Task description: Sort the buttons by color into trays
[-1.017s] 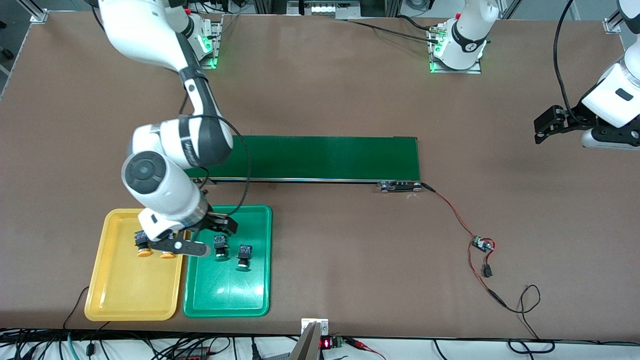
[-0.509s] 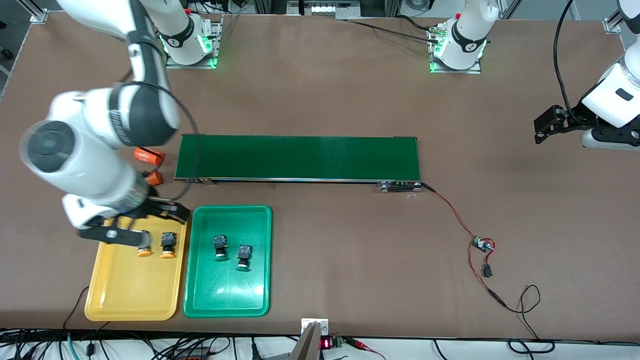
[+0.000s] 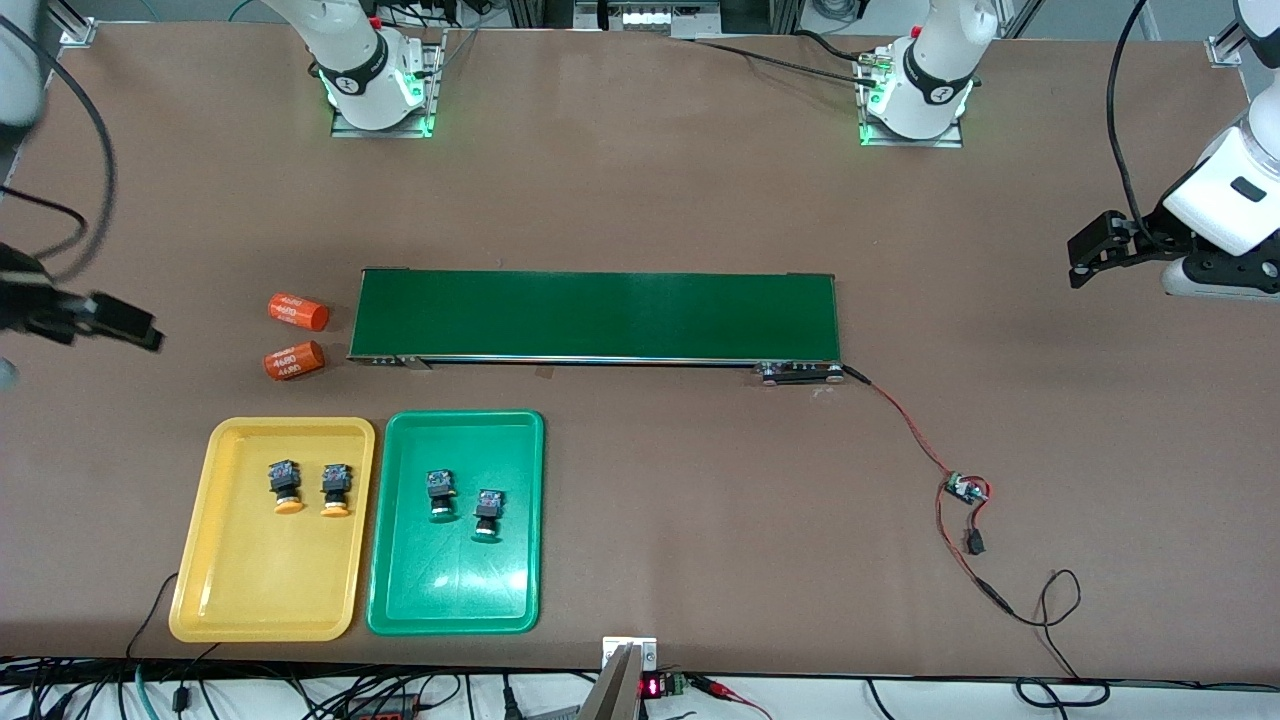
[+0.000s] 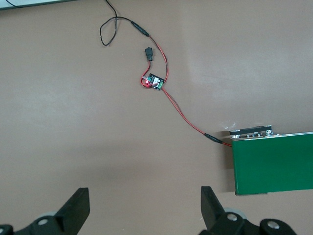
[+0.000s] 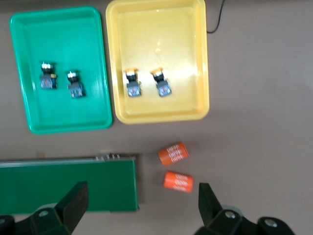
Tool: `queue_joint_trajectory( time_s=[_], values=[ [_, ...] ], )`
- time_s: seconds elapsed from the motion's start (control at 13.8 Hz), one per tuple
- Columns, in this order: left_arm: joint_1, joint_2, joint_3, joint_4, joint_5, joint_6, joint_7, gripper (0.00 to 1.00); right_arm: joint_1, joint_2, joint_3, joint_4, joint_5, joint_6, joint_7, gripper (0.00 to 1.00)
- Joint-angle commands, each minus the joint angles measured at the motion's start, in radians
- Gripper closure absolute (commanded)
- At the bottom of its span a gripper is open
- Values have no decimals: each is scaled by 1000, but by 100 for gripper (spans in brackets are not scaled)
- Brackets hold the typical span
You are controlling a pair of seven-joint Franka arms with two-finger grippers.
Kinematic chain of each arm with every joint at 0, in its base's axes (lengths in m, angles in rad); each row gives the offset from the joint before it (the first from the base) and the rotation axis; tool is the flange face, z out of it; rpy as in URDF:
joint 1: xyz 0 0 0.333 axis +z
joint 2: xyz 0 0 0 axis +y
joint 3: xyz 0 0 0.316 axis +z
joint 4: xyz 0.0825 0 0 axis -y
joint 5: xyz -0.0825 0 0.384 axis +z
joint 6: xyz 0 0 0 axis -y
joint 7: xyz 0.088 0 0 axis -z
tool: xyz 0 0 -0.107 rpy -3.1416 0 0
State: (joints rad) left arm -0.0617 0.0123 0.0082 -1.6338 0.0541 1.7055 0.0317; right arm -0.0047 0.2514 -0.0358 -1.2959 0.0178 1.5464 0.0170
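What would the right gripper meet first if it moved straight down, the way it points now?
Probably one of the two orange cylinders, which lie between the open fingers of the right gripper in its wrist view. Otherwise bare table; depth is unclear.

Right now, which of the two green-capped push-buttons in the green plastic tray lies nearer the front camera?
The green-capped button toward the left arm's end of the shallow green plastic tray; it lies slightly lower in the front view than its twin beside it.
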Motion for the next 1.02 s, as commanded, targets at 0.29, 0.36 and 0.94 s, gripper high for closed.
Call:
queue_joint_trajectory(
  time_s=[0.29, 0.36, 0.94],
  values=[
    [2, 14, -1, 28, -16, -7, 5, 0, -41, -162, 40, -193, -24, -43, -37, 0],
    [2, 14, -1, 28, -16, -7, 5, 0, -38, -200, 42, -244, -25, -25, -37, 0],
    [2, 14, -1, 28, -16, -7, 5, 0, -60, -268, 34, -304, -25, -6, -86, 0]
  ],
)
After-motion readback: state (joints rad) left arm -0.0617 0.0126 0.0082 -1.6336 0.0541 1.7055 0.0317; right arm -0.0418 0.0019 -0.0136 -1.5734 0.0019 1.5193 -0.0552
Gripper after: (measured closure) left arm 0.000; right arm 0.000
